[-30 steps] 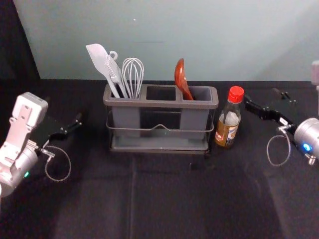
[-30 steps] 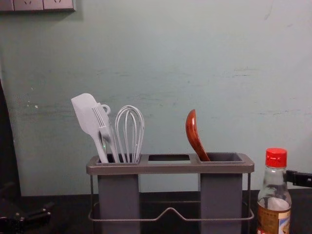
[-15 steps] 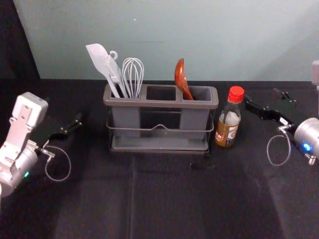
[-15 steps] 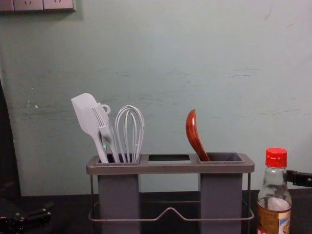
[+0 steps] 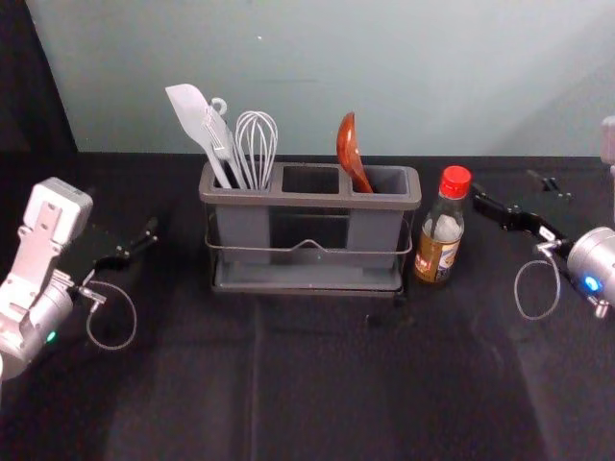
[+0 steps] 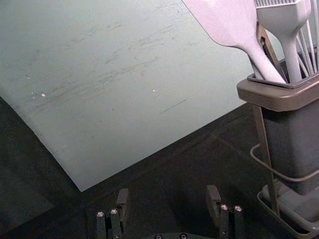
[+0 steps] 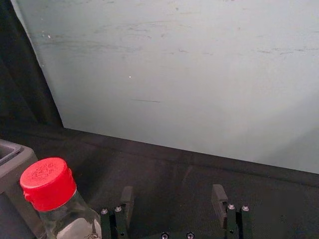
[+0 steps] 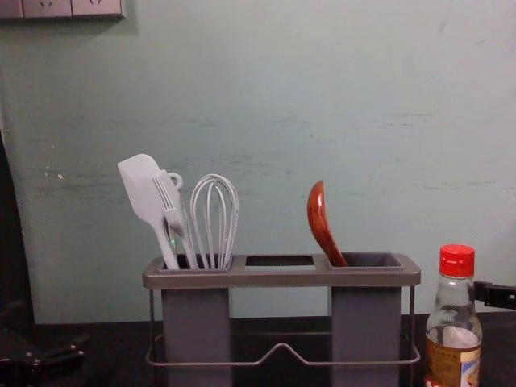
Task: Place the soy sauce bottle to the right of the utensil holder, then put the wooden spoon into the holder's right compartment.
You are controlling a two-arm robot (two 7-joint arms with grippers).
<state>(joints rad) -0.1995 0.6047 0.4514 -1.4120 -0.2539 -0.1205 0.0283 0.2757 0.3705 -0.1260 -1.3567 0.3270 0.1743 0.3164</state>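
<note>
The pale wall point(image 5: 404, 77) rises behind the dark table point(image 5: 288, 384), whose far edge runs along its foot. From where I stand, a wide strip of table runs in front of the holder, and there is room to move between the holder's left end and the left arm.

The gray holder point(image 5: 307, 200) stands upright near the wall, its 3 compartments in a row. The left tool point(image 5: 123, 209) hangs well apart from the holder's left end, released, its 2 fingers spread. The right tool point(image 5: 505, 186) is also released, its 2 fingers parted, just to the right of the bottle. The bottle is outside that gap, close by the nearer finger; I cannot tell whether they touch.

The soy sauce bottle point(image 5: 439, 252), red-capped, stands upright just beside the holder's right edge, with a narrow gap at its cap. The spatula point(image 5: 188, 108), whisk point(image 5: 258, 144) and brush point(image 8: 168, 197) share the left compartment. The wooden spoon point(image 5: 349, 144) is in the right compartment, at its left edge, its top tilted left.
</note>
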